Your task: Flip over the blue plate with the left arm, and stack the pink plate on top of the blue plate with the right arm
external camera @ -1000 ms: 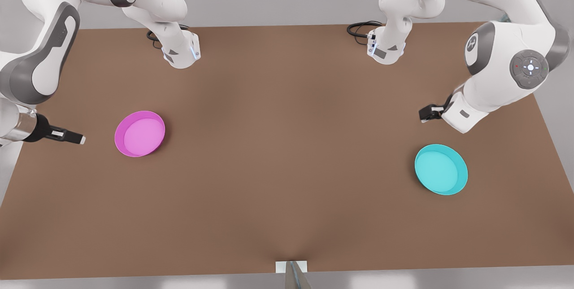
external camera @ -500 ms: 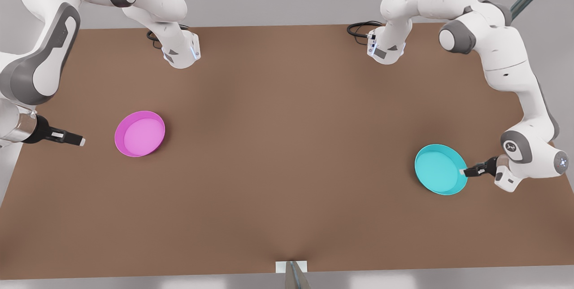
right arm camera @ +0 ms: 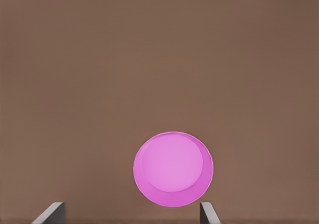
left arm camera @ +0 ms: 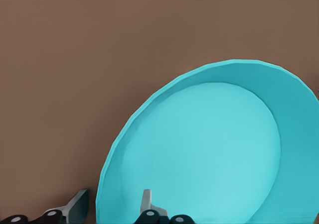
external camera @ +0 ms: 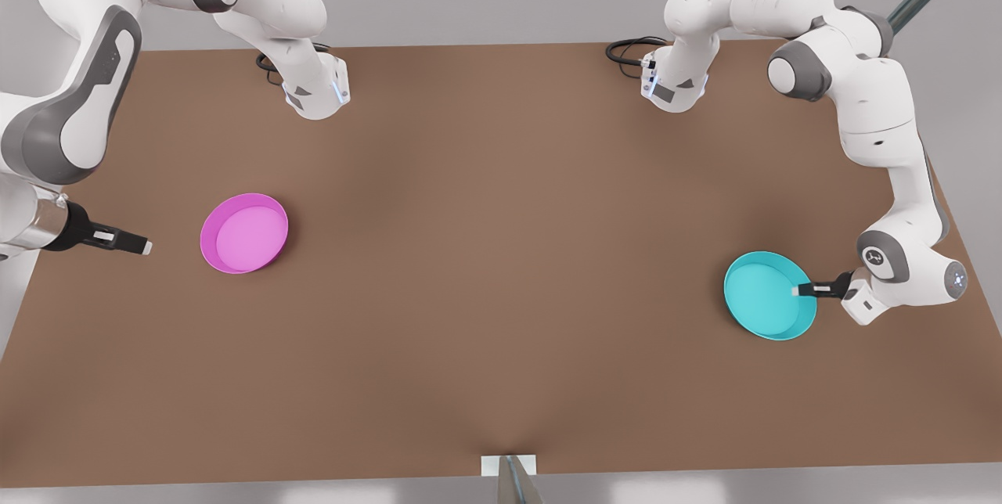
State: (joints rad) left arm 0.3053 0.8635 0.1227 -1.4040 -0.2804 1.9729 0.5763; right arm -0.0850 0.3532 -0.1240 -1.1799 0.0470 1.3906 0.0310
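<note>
plain brown table (external camera: 501,253), pale grey wall behind, grey floor strip along the near edge, soft even light

No readable text, labels or numbers

Nothing legible stands on the blue plate (external camera: 765,297), the pink plate (external camera: 244,233), the brown counter (external camera: 501,269) or either arm; a small round emblem on the wrist joint just behind the left hand (external camera: 798,290) is too small to read.

Brown table (external camera: 501,253), black cable coils (external camera: 626,50) at its far edge.
</note>
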